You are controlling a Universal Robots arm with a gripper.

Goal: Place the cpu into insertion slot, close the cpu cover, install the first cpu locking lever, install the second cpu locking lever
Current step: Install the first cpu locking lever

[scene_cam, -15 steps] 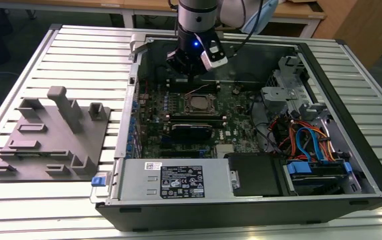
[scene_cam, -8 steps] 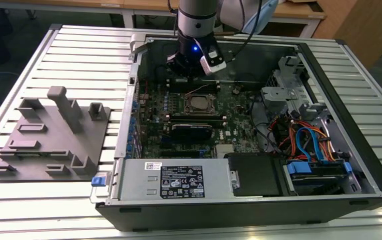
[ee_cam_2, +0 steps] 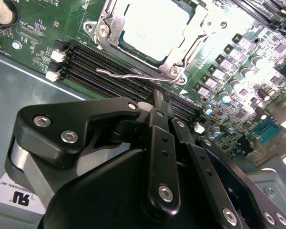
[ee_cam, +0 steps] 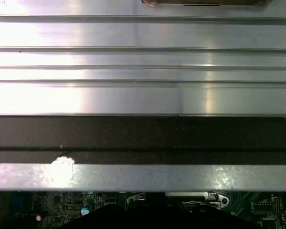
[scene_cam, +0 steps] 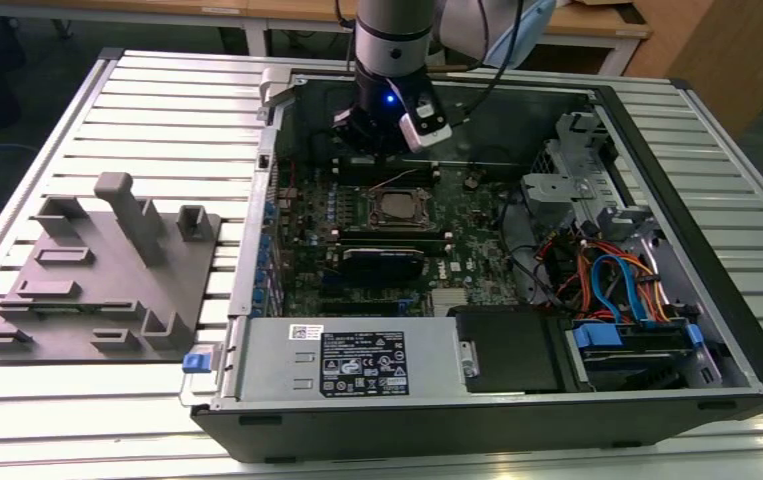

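Note:
The cpu (ee_cam_2: 155, 28), a square chip with a dull silver top, lies in the insertion slot (scene_cam: 401, 208) on the green motherboard. The silvery cpu cover (ee_cam_2: 183, 50) lies flat around the chip like a frame. A thin wire locking lever (ee_cam_2: 128, 75) sticks up and out from the socket's edge over the memory slots; it is not hooked. My gripper (ee_cam_2: 160, 101) hovers over the memory slots just off that edge, its black fingers (ee_cam_2: 158, 143) shut with nothing between them. In the exterior view the gripper (scene_cam: 376, 150) hangs inside the case, just behind the socket.
The open computer case (scene_cam: 701, 330) lies on a slatted aluminium table (ee_cam: 143, 90). Inside are a power supply (scene_cam: 341, 365), a drive bay with blue and orange cables (scene_cam: 615, 285) and a long black module (scene_cam: 384, 262). A grey fixture plate (scene_cam: 101, 290) stands on the exterior view's left.

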